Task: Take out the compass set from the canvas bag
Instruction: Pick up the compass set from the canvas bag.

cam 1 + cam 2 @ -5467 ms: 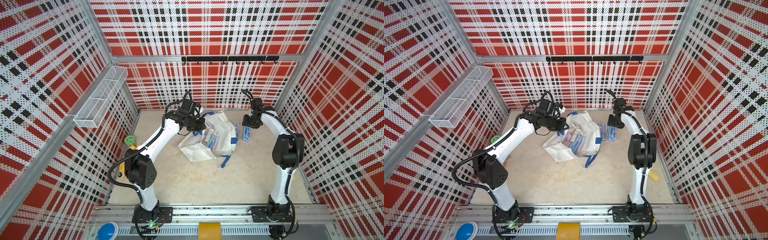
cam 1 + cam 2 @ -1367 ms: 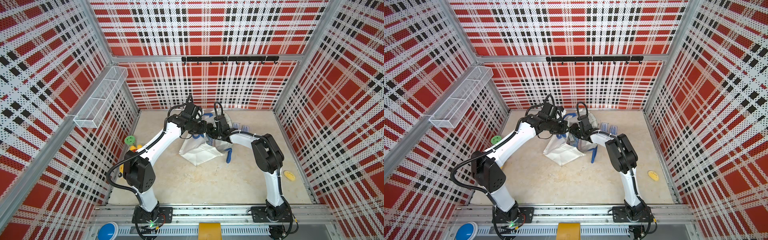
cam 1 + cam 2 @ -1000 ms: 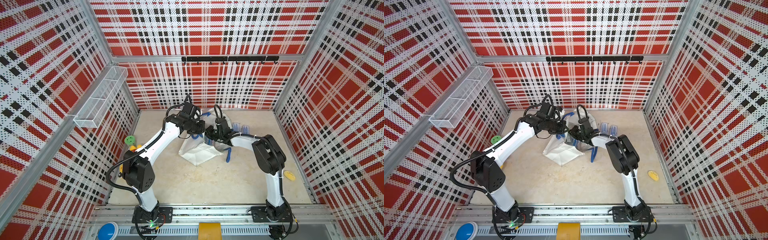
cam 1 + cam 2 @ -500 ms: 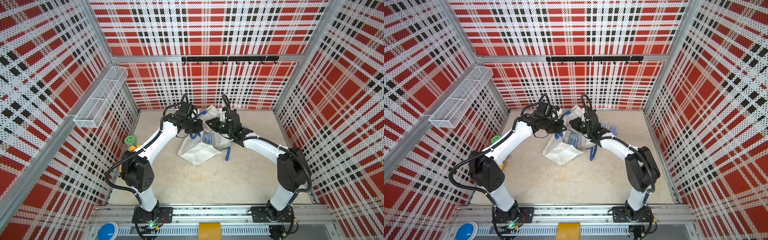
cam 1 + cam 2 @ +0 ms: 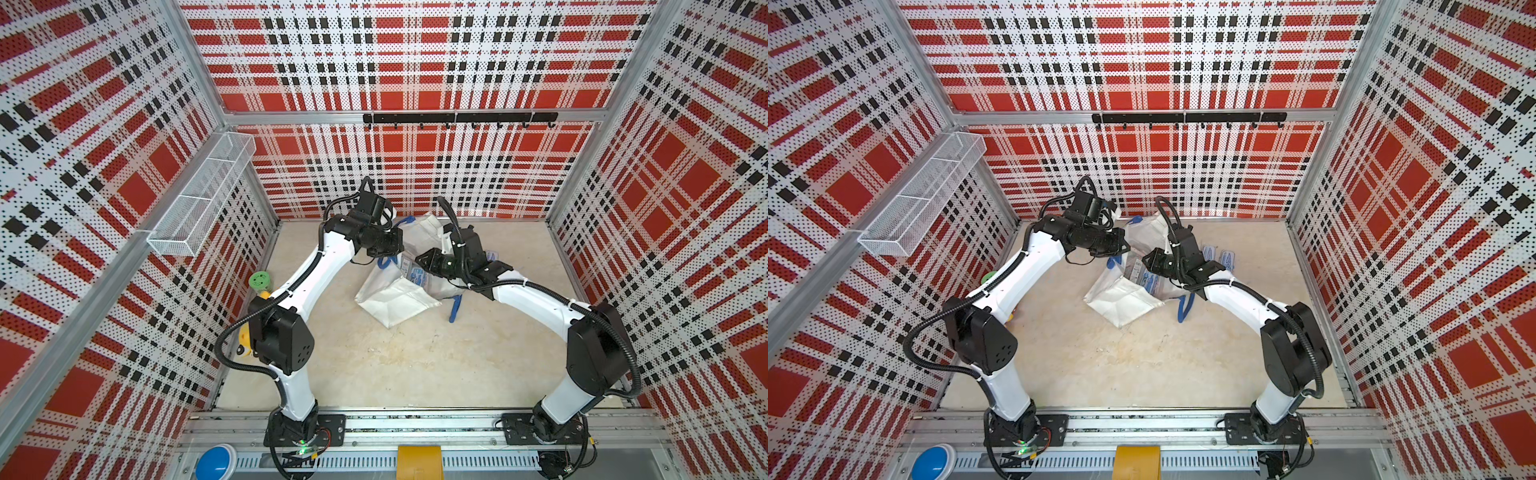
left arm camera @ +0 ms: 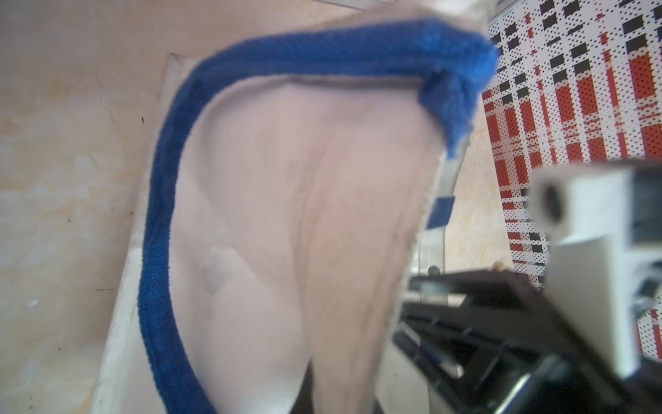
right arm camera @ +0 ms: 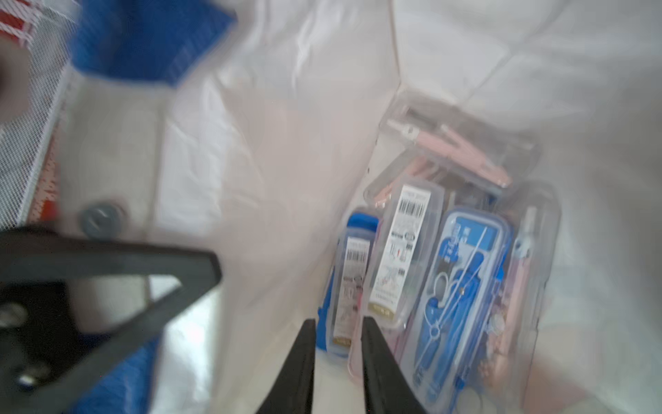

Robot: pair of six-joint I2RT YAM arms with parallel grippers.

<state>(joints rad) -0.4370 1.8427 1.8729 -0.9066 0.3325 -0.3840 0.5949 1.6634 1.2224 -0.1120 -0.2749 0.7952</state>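
The white canvas bag (image 5: 395, 297) (image 5: 1121, 301) lies on the floor with its mouth lifted. My left gripper (image 5: 397, 249) (image 5: 1123, 245) is shut on its rim beside a blue handle (image 6: 161, 215); fabric (image 6: 286, 215) hides its jaws in the left wrist view. Several clear compass set cases lie inside, among them a blue one (image 7: 462, 294) and pink ones (image 7: 447, 143). My right gripper (image 7: 338, 320) (image 5: 417, 259) hangs at the mouth. Its fingers stand slightly apart and hold nothing, and the end of a labelled case (image 7: 353, 286) shows just beyond them.
Two more clear cases (image 5: 1219, 255) lie on the floor behind the right arm. A wire basket (image 5: 203, 199) hangs on the left wall and a hook rail (image 5: 457, 118) on the back wall. A green roll (image 5: 259, 280) and a yellow object (image 5: 245, 340) sit by the left wall.
Over the last second the right arm drew back out of the bag, its elbow swinging out to the right. Its jaws now stand slightly apart. The left gripper still holds the rim up.
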